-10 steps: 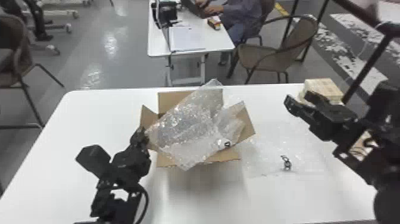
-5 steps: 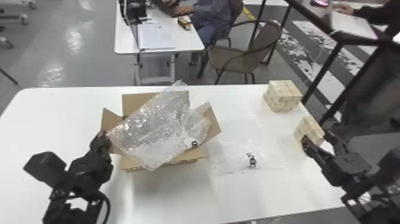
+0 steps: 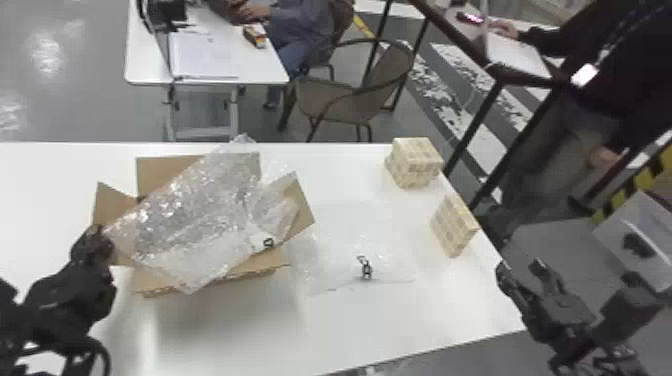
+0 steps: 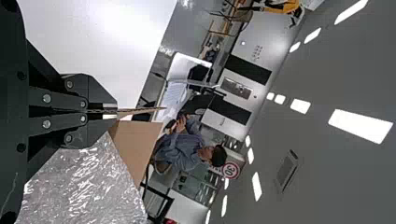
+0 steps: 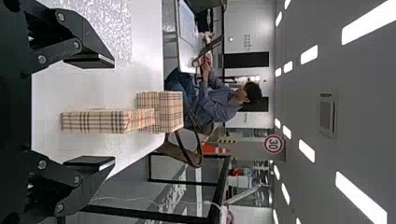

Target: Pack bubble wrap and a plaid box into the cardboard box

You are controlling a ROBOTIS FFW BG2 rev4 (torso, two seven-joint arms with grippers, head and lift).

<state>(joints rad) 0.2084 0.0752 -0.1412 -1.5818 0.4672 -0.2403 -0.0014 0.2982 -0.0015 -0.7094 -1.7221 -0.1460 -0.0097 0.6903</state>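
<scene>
Ideally, the wide-spread right tool (image 5: 114, 112) needed to line up squarely around the nearer plaid box (image 3: 452, 225), on the worktop (image 3: 225, 340) right of the cardboard box (image 3: 260, 265) and its draped bubble wrap (image 3: 185, 215), before closing gently, while the left tool (image 4: 116, 111) pinched a cardboard flap (image 4: 140, 111).

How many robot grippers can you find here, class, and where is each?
2: the left gripper, shut on the cardboard box's left flap; the right gripper, open beside the white table's right edge.
</scene>
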